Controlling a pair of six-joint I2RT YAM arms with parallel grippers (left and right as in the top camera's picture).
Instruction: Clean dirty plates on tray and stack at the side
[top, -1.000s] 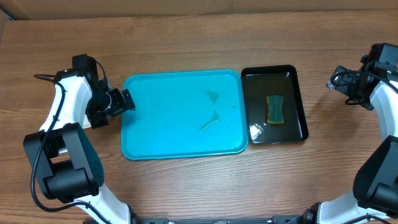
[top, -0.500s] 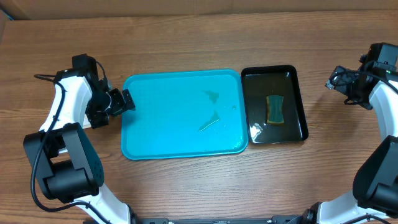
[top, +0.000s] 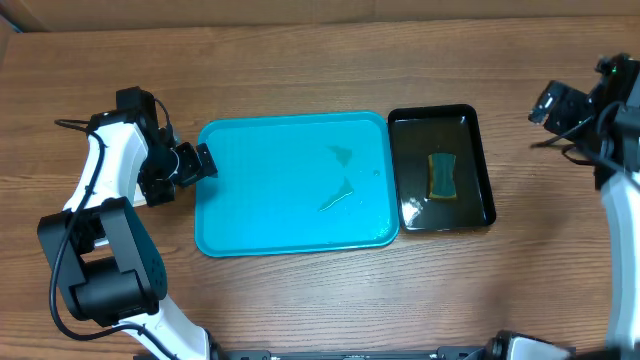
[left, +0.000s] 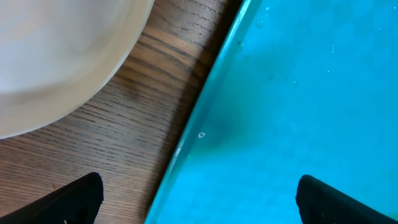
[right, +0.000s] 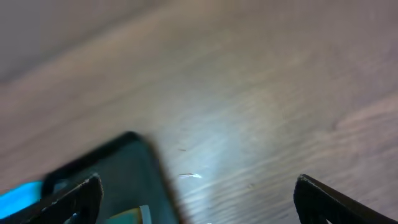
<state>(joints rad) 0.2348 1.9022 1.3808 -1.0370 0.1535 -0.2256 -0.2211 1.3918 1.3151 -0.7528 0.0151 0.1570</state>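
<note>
The tray (top: 270, 215) lies in the middle of the table (top: 300, 60) with nothing on it but a few wet streaks (top: 338, 195) toward its right side. I take that to mean the washing is done and the plates are off it. The only plate (left: 50, 50) I can find shows as a pale rounded edge in the left wrist view. It lies flat on the wood just left of the tray's rim, not touching it. Whether others lie under it I can't tell, and from overhead the left arm (top: 105, 170) covers that spot. That fits a stack being built at the left side. The sponge (top: 442, 176) rests in the black tray (top: 470, 130), just right of the turquoise one, parked there, I'd guess, so it doesn't wet the table.

The left gripper (top: 203, 160) hangs over the tray's left rim with its fingers spread wide, the rim and bare wood showing between them. It holds nothing and touches nothing that I can see. Its place between plate and tray suits a hand serving the stack. The right gripper (top: 553, 100) is out at the far right, well apart from both trays, over bare wood. Its wrist picture is blurred, but the two fingertips sit at opposite corners, so it is wide open and empty too.
</note>
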